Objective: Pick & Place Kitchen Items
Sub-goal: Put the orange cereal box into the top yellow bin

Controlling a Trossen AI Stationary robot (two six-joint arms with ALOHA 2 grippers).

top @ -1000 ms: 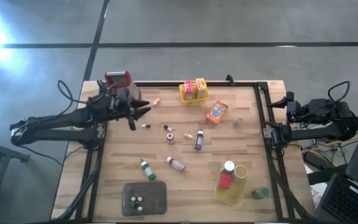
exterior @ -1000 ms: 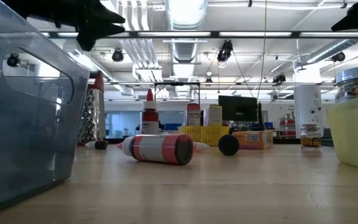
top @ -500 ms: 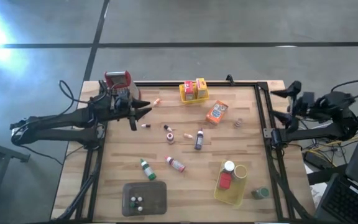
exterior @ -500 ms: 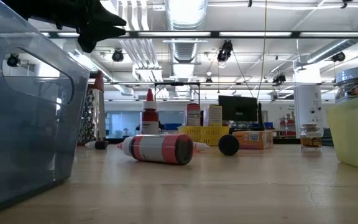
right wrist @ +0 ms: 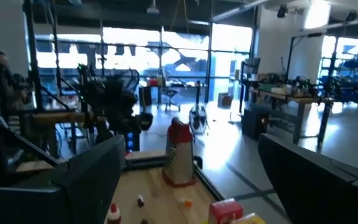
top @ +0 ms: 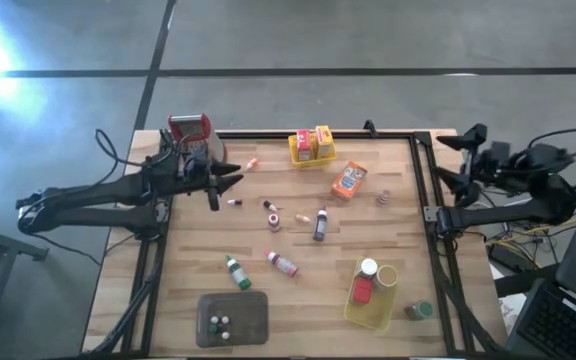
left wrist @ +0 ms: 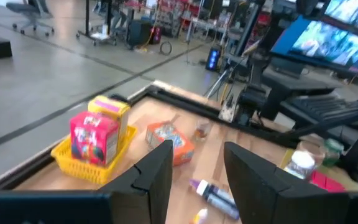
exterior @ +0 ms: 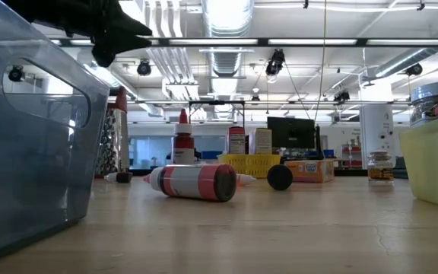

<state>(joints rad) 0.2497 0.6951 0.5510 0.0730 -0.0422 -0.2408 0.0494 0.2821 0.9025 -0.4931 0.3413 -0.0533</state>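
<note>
The kitchen items lie scattered on the wooden table: an orange box (top: 348, 181), a small jar (top: 384, 198), a dark bottle (top: 320, 224), a red-banded bottle (top: 282, 263) on its side and a green-capped bottle (top: 236, 271). My left gripper (top: 230, 180) hovers level over the table's far left, open, with nothing between its fingers (left wrist: 157, 177); it shows in the low view's top left corner (exterior: 120, 34). My right gripper (top: 453, 155) is held high at the table's right edge, wide open and empty (right wrist: 191, 155), pointing level toward the table's left.
A yellow basket (top: 311, 145) with boxes stands at the far edge. Another yellow basket (top: 372, 293) at the near right holds a red block and jars. A grey tray (top: 232, 317) holds small bottles. A red-handled grater (top: 190, 130) stands at the far left corner.
My right gripper has risen at the table's right edge and tipped up from slanting downward to about level, staying wide open. My left gripper has kept still.
</note>
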